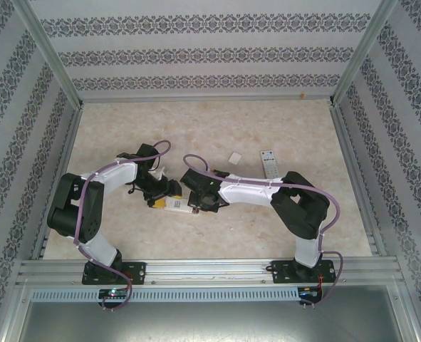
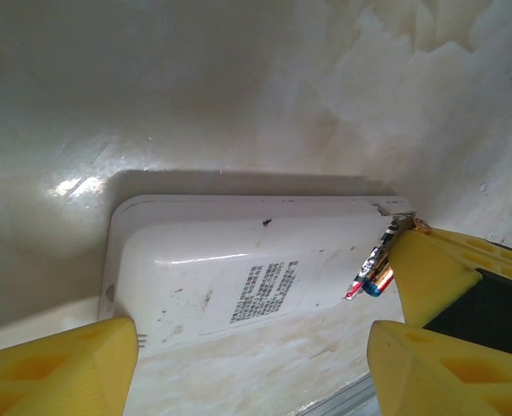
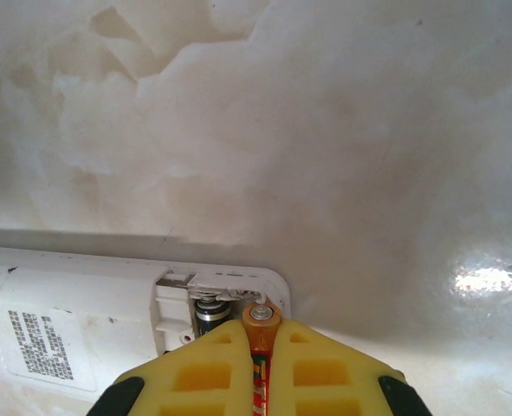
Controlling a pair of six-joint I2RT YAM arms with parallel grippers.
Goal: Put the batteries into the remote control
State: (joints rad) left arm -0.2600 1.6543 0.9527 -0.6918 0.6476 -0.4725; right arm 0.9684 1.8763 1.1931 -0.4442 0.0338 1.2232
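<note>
At the middle of the pale marbled table (image 1: 303,128), you have the long, slim white plastic remote control (image 2: 238,251) lying face-down, its printed label up. Your right gripper (image 3: 262,340) is clamped on a slim, cylindrical, orange-ended battery (image 3: 261,316) whose tip sits at the open compartment, beside a dark second battery (image 3: 210,314) already seated. Your left gripper (image 2: 254,334) holds its jaws apart at the remote's near edge.
</note>
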